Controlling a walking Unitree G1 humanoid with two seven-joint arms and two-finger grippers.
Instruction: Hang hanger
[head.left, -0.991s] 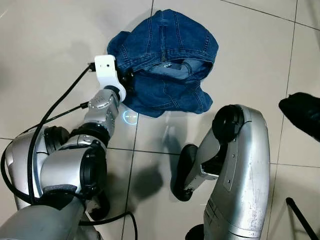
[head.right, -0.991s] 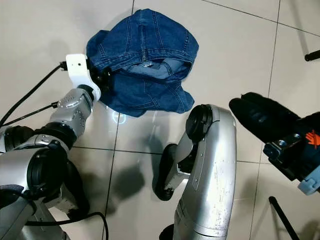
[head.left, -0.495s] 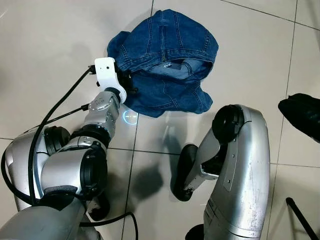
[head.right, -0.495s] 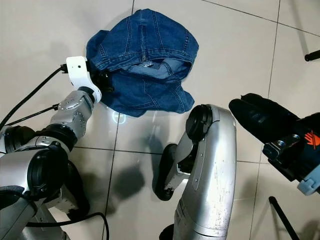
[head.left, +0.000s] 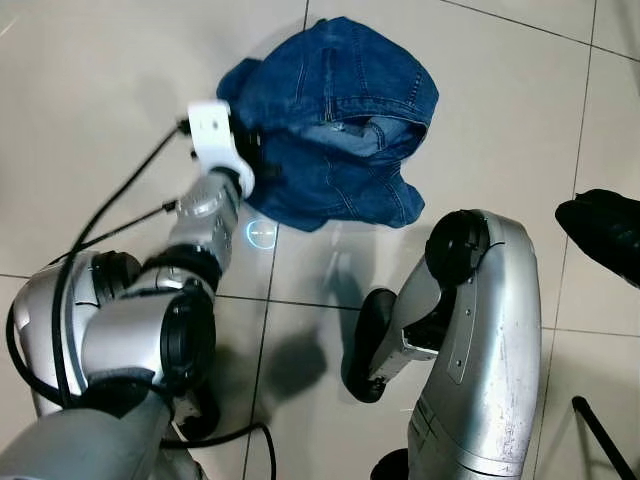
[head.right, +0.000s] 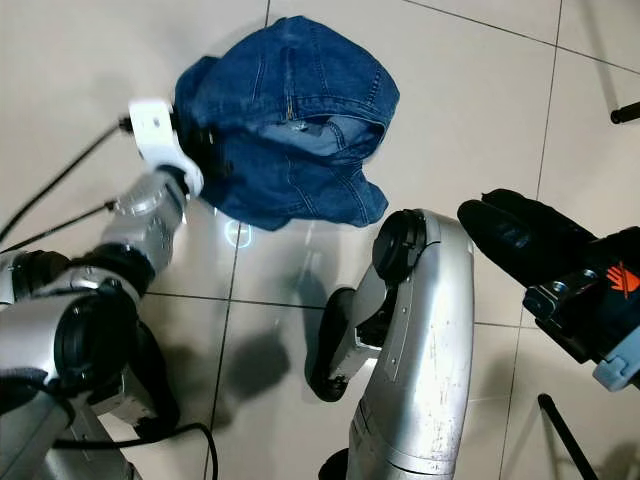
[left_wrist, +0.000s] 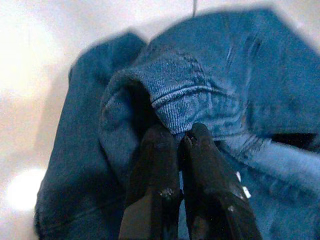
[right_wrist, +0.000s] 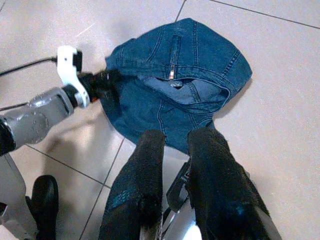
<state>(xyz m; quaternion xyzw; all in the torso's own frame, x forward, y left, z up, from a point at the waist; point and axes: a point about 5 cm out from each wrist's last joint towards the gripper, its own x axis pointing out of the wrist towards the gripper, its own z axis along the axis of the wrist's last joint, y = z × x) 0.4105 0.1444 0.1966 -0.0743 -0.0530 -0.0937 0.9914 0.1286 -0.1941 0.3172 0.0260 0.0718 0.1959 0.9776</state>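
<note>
Left gripper (left_wrist: 180, 137) pinches a folded hem of the jeans (head.left: 335, 125), fingers pressed together on the denim at the heap's left edge. Jeans lie crumpled on the tiled floor (head.left: 100, 90), ahead of the robot. Right gripper (right_wrist: 175, 145) hovers above the floor, near the heap's right, fingers slightly apart, gripping nothing.

jeans (head.left: 335, 120) on floor (head.left: 100, 90), left pincer (left_wrist: 180, 142) at their left edge
</note>
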